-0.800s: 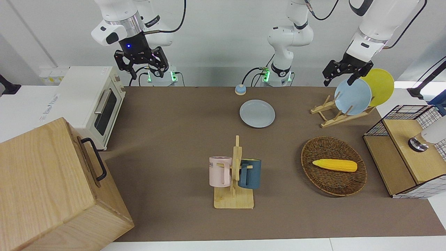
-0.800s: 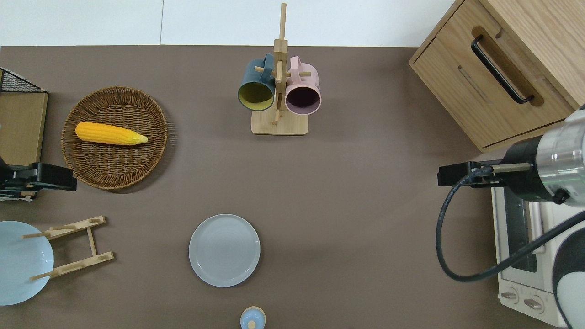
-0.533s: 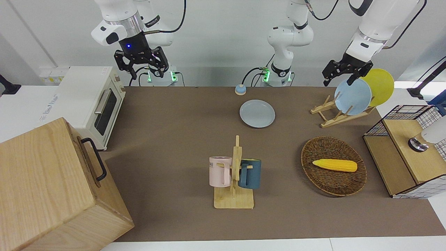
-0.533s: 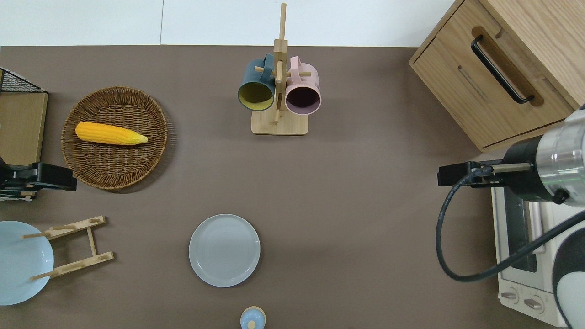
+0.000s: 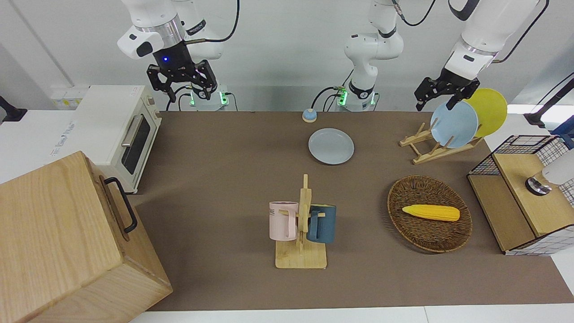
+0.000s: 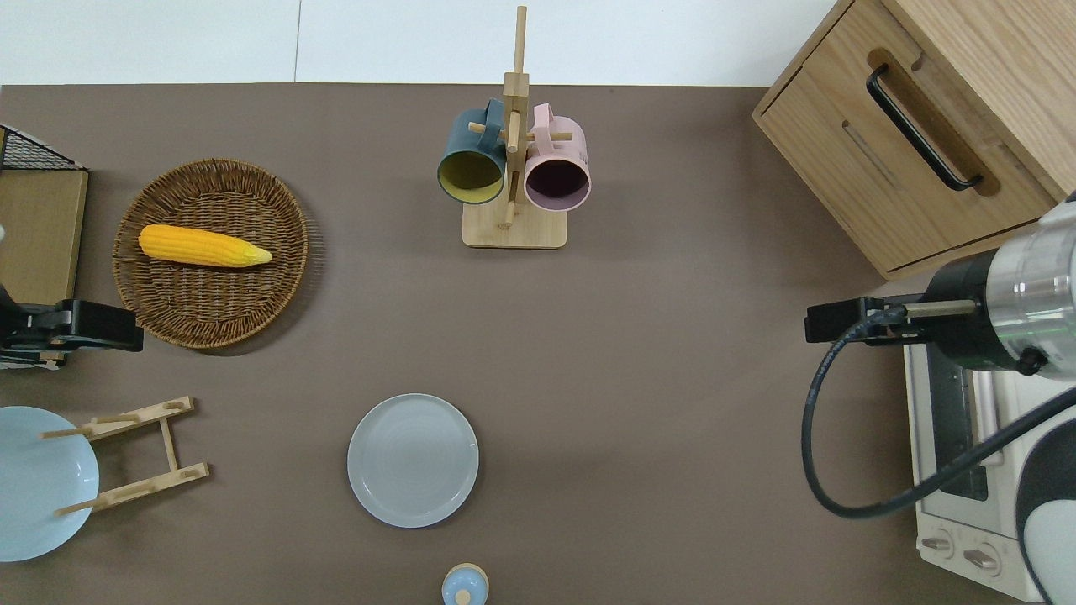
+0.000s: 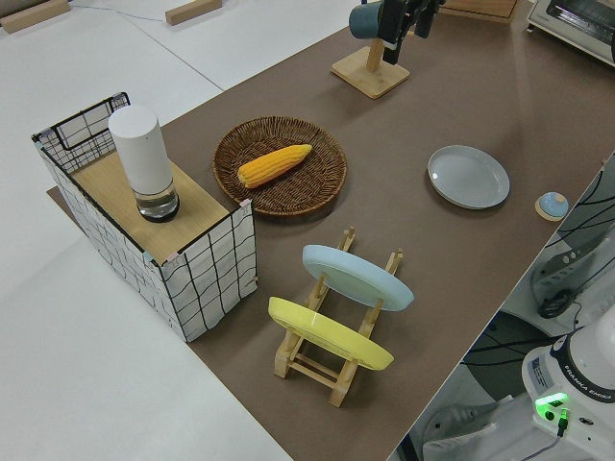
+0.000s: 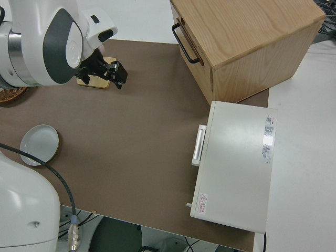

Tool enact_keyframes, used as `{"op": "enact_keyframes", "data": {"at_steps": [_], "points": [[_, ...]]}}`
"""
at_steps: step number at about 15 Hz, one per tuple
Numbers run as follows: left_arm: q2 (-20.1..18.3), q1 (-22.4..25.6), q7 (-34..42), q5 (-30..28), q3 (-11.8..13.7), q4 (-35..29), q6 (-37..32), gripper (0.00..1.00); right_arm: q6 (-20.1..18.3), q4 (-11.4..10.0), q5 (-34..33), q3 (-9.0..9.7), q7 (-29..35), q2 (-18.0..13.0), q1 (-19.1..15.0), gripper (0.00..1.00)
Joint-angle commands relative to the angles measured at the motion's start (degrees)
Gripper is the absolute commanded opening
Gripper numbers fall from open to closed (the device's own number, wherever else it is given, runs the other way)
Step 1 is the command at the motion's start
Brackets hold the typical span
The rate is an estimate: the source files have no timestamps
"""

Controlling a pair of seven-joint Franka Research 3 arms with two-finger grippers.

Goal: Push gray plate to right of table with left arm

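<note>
The gray plate point(image 5: 331, 146) lies flat on the brown table point(image 5: 224, 179), near the robots' edge about midway along it; it also shows in the overhead view point(image 6: 413, 460), the left side view point(image 7: 468, 177) and the right side view point(image 8: 39, 144). My left gripper point(image 5: 435, 105) is open and empty, up in the air. In the overhead view point(image 6: 101, 326) it is over the left arm's end of the table, between the wicker basket and the dish rack, well apart from the plate. My right gripper point(image 5: 186, 93) is parked, open and empty.
A wooden dish rack point(image 6: 134, 458) holds a sky-blue plate point(image 5: 454, 124) and a yellow plate point(image 5: 491, 110). A wicker basket point(image 6: 277, 277) holds corn point(image 6: 202, 245). Also here: a mug tree point(image 6: 513, 227), a small blue bell point(image 6: 464, 586), a toaster oven point(image 5: 112, 130), a wooden cabinet point(image 5: 67, 242) and a wire box point(image 5: 538, 148).
The left gripper has not moved. The gray plate and the right arm have not moved.
</note>
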Motion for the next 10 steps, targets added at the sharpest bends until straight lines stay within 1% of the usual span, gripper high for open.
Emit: {"op": "enact_keyframes", "data": {"at_steps": [1,4,7,10], "points": [[-0.5,-0.4,0.1,0.5,0.3,-0.1,-0.4,0.99,-0.3,0.8,0.9,0.15,0.1,0.4,-0.4,0.996],[-0.5,-0.3,0.1,0.5,0.3,-0.2,-0.5,0.99,-0.3,0.8,0.9,0.15,0.1,0.4,-0.4,0.996],[-1.3,-0.4,0.0,0.6,0.3,-1.3,-0.4,0.99,-0.3,0.8,0.9,0.24,0.1,0.4,-0.4,0.996],[-4.3,-0.2,0.1,0.5,0.3,-6.3,2.1,0.99,-0.3,0.8,0.9,0.15,0.1,0.4,-0.4,0.996]]}}
